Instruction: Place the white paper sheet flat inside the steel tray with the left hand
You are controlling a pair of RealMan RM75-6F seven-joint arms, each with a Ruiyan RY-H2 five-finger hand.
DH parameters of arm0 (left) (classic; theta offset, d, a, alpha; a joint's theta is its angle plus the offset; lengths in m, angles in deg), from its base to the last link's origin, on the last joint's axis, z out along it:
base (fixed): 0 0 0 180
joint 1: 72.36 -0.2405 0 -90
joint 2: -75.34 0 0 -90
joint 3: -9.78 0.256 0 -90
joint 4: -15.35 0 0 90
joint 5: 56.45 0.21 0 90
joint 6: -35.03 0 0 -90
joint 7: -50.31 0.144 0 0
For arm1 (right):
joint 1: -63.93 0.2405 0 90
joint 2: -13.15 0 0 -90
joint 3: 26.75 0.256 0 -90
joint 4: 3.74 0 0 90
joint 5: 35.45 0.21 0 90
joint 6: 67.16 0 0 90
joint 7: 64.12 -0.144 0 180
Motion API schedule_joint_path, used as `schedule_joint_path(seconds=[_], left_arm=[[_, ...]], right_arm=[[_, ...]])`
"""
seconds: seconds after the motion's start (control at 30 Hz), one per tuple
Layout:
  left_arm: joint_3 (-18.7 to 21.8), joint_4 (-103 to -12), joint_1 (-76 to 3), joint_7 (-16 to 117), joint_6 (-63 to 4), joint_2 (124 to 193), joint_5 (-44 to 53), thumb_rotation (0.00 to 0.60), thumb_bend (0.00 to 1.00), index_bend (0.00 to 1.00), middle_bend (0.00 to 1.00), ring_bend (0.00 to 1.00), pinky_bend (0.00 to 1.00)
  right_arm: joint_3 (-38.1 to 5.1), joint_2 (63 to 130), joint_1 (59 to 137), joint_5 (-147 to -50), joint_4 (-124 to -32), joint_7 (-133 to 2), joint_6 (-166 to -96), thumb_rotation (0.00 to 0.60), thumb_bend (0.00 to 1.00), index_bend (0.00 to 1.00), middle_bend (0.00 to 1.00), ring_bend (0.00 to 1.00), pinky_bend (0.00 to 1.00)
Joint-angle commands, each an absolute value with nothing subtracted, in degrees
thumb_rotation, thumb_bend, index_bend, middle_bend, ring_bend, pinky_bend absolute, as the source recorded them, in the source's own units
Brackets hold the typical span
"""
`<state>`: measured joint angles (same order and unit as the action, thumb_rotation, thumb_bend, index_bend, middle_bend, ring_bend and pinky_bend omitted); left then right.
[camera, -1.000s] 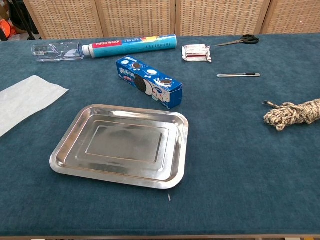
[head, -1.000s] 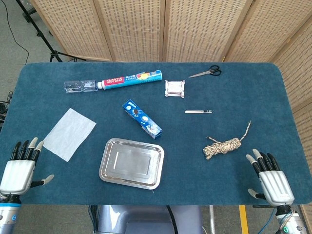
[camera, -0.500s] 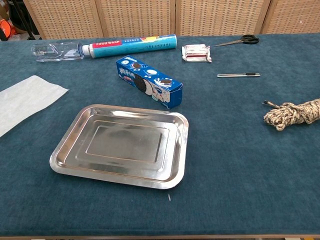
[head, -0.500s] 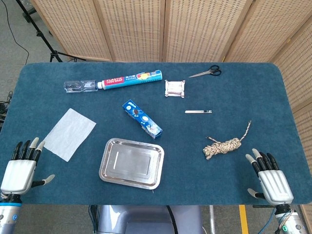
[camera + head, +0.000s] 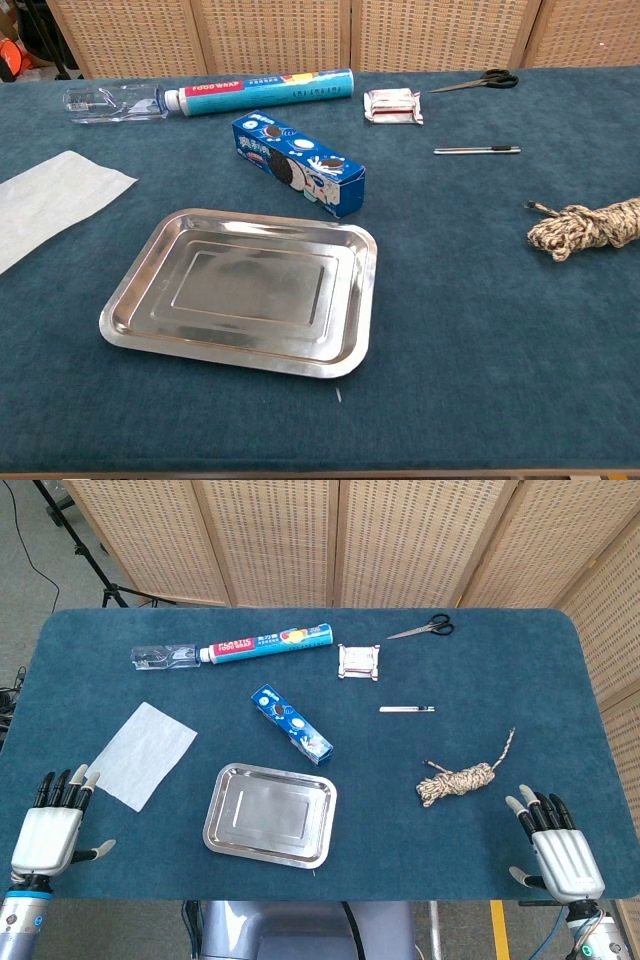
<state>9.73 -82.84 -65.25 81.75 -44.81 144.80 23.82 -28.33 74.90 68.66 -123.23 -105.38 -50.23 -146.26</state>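
Paper sheet (image 5: 143, 754), white and thin, lies flat on the blue table cover (image 5: 480, 670) near the left edge, well apart from the steel tray (image 5: 270, 814), which sits empty close to the front edge, left of the middle. By its look the sheet is very light and limp: it will sag and fold when lifted, flutter if moved fast, and cling flat to the cloth so that fingers cannot easily get under it. A corner or the near edge seems the best place to pinch, the corner just beyond the left hand's fingertips being the closest. The tray's raised rim could catch a drooping edge, so the sheet may need laying down from one side.

Left hand (image 5: 52, 829) hovers at the front left corner, palm down, fingers extended and slightly apart, thumb out, holding nothing, its fingertips just short of the sheet. Right hand (image 5: 559, 848) rests likewise spread and empty at the front right corner.

Between sheet and tray nothing lies. A blue cookie box (image 5: 291, 724) sits just behind the tray, not in the path. Toward the back edge lie a clear bottle (image 5: 165, 656), a food-wrap box (image 5: 268, 641), a small white packet (image 5: 359, 661) and scissors (image 5: 424, 629); a pen (image 5: 407, 709) and a coil of rope (image 5: 460, 777) lie on the right half.
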Motion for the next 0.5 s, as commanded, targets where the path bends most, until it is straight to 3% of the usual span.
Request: schedule_joint_path(seconds=[0.03,0.1,0.17,0.5], left_arm=[[9.5,-82.1,-64.8,81.0,-43.6,144.9,22.6,0.419,0.06,0.00,0.00,0.00,0.00],[9.3,-81.0,-64.2,79.5,-42.0,144.7,21.6,0.470,0.15,0.00,0.00,0.00,0.00],[9.0,-80.0,-63.7,78.8,-40.8,144.6,20.7,0.473,0.19,0.00,0.00,0.00,0.00],[7.6,-74.9,-61.7,76.9,-38.3,146.2,18.9,0.473,0.20,0.00,0.00,0.00,0.00]], right_arm=[[-28.3,74.9,68.6,-123.3,-105.4,-50.3,-146.3,0.600,0.00,0.10,0.00,0.00,0.00],[-28.4,74.9,68.6,-123.5,-105.5,-50.2,-146.5,0.600,0.00,0.10,0.00,0.00,0.00],[-28.4,74.9,68.6,-123.6,-105.5,-50.1,-146.5,0.600,0.00,0.10,0.00,0.00,0.00],[-28.3,74.8,68.5,-123.5,-105.6,-50.2,-146.6,0.600,0.00,0.10,0.00,0.00,0.00]])
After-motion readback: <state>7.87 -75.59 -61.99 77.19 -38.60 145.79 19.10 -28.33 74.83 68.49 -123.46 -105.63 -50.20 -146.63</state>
